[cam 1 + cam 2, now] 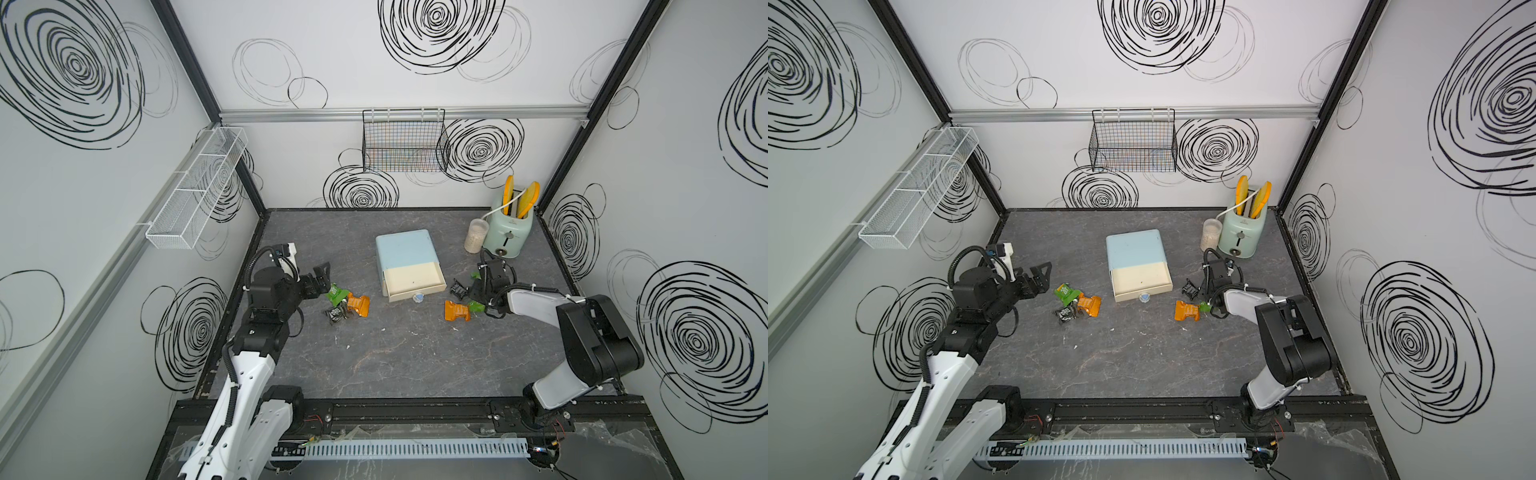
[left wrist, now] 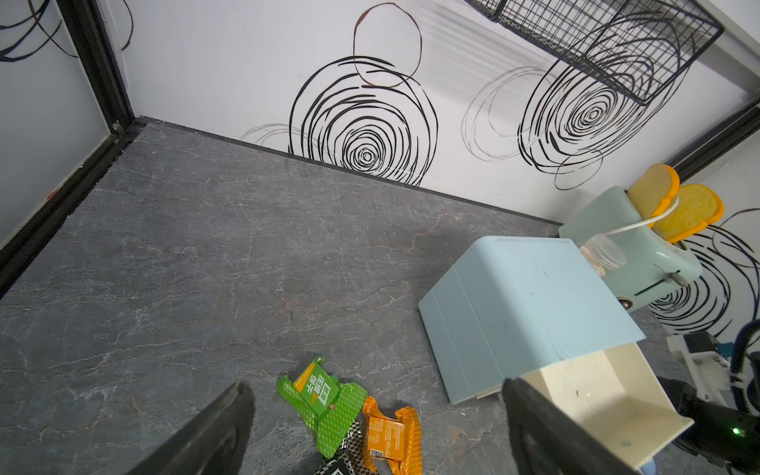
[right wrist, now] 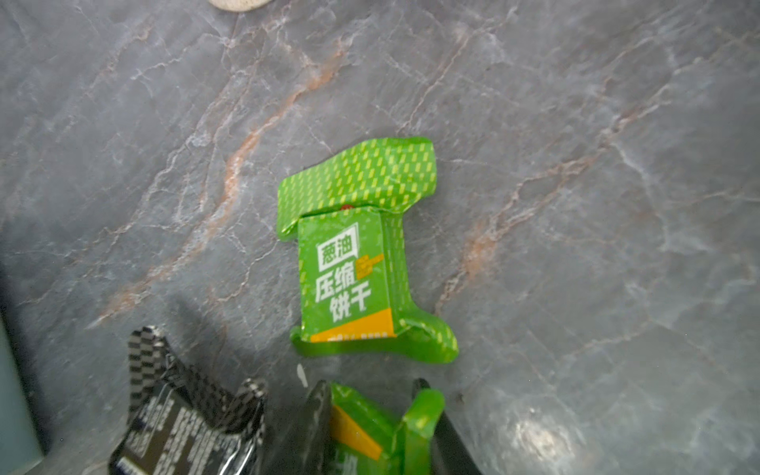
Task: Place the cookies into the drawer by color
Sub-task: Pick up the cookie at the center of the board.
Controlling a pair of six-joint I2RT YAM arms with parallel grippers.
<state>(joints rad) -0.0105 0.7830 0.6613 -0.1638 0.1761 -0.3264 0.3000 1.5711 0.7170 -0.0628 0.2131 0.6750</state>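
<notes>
the right tool [image 3: 372, 388] is down at the tabletop [image 1: 395, 365], to the right of the chest [image 1: 405, 251]. its two fingers [image 3: 314, 415] are closed against both sides of a green packet [image 3: 370, 436], one edge of which is bent up against a finger. whether that packet is off the surface i cannot tell. just beyond it a second green packet [image 3: 362, 255] lies flat, print up, apart from the tool. a black packet [image 3: 185, 427] lies just beside the gripped one, on the chest's side. in both top views an orange packet [image 1: 457, 310] lies just in front of the right tool, beside the green wrapper.

the left tool [image 2: 376, 384] is wide open and grips nothing. it sits just left of another cluster on the tabletop, left of the chest: left green packet [image 2: 323, 405], left orange packet [image 2: 392, 438] and left black packet [image 2: 337, 466], overlapping one another.

the chest stands mid-tabletop with its cream drawer [image 1: 413, 282] pulled out toward the front, knob [image 1: 418, 296] at the front edge. all seven packets lie outside it. behind the right tool stand a jar [image 1: 476, 236] and a toaster [image 1: 509, 230].
</notes>
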